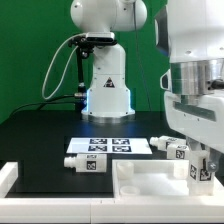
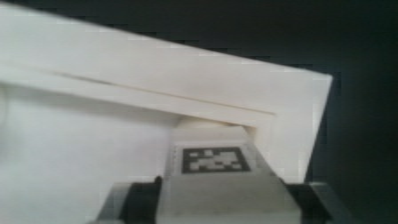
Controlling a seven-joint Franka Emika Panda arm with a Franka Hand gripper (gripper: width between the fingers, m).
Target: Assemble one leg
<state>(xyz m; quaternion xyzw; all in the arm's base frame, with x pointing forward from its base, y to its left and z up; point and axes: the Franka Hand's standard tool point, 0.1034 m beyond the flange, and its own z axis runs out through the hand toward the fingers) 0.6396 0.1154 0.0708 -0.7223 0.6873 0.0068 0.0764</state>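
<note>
My gripper (image 1: 198,150) hangs at the exterior view's right, over the white tabletop (image 1: 140,195) at the front. It is shut on a white leg (image 1: 203,170) with a marker tag. In the wrist view the leg (image 2: 217,175) sits between the dark fingers (image 2: 135,205) of my gripper (image 2: 221,212), its far end close to the white tabletop (image 2: 107,110) near a corner; whether they touch I cannot tell. Another white leg (image 1: 82,162) lies on the black table at the left. More white legs (image 1: 170,148) lie just behind my gripper.
The marker board (image 1: 108,146) lies flat in the table's middle. The arm's white base (image 1: 106,85) stands at the back. A white wall piece (image 1: 8,185) runs along the front left edge. A green backdrop stands behind.
</note>
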